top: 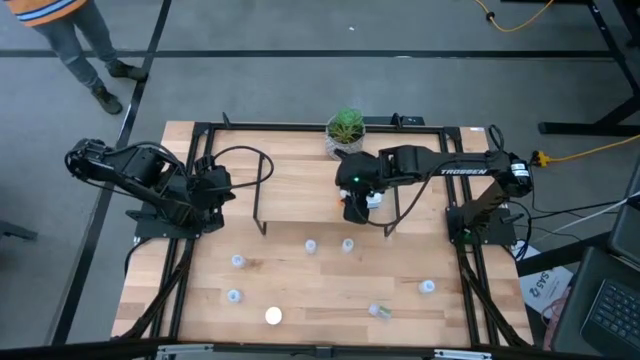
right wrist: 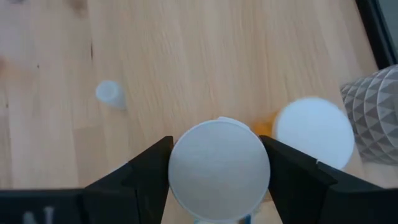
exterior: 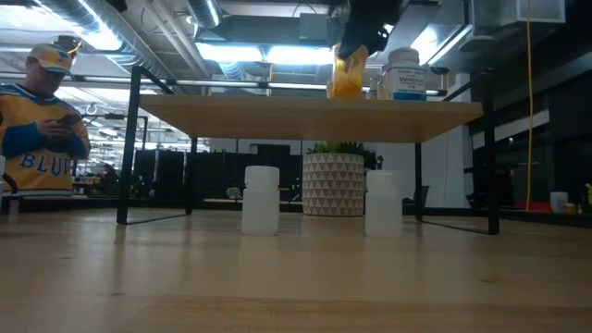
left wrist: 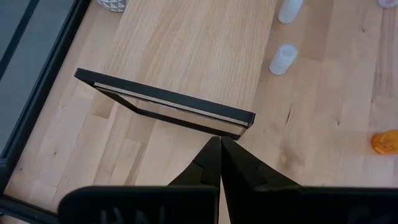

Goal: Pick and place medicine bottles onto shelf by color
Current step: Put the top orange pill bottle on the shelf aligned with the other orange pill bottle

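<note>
The shelf point(top: 320, 185) stands mid-tabletop. Right hand point(right wrist: 219, 171), jaws wide, brackets a white-capped medicine bottle point(right wrist: 219, 163) on its right end; light, rigid, slippery: grip the body. Left hand point(left wrist: 219, 163) waits shut, empty

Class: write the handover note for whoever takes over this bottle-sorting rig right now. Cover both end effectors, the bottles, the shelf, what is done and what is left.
Left end effector: shut, empty, parked left of the shelf.
Right end effector: over the shelf's right part, at an orange bottle; grip unclear.
Done: a white blue-labelled bottle stands on the shelf beside it.
Left: about seven loose bottles on the table in front of the shelf.
</note>
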{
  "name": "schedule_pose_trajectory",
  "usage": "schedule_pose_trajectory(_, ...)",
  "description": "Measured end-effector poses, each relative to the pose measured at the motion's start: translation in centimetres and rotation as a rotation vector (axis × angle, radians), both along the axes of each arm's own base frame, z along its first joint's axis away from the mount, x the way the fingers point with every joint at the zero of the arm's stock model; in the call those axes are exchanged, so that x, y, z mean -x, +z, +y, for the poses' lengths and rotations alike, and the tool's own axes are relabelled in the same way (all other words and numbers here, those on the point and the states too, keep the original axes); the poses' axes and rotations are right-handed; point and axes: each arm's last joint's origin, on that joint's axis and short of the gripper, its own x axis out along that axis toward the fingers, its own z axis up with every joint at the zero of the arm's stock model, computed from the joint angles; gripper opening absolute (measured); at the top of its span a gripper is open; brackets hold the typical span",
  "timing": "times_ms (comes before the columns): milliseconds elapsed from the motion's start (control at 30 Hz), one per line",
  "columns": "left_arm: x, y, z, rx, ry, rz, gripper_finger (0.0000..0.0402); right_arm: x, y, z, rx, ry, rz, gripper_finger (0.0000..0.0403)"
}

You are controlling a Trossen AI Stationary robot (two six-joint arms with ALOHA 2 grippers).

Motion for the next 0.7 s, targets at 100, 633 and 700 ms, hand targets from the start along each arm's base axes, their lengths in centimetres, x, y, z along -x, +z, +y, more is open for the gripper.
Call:
schedule_pose_trajectory(100, 0.0, 0.0, 0.0, 0.0, 0.0, 0.0, 0.0, 0.3, -0.2, 0.0, 0.0, 0.0, 0.032, 0.0233)
schedule_pose_trajectory(633, 0.0, 0.0, 0.0, 0.0, -0.001, 0.0, 0.0, -0.2, -1.3, 0.0, -0.006, 0.005, 0.024, 0.0235)
schedule_pose_trajectory(700, 0.0, 0.0, 0.0, 0.0, -0.001, 0.0, 0.0, -0.2, -1.3, 0.0, -0.007, 0.003, 0.021, 0.0241)
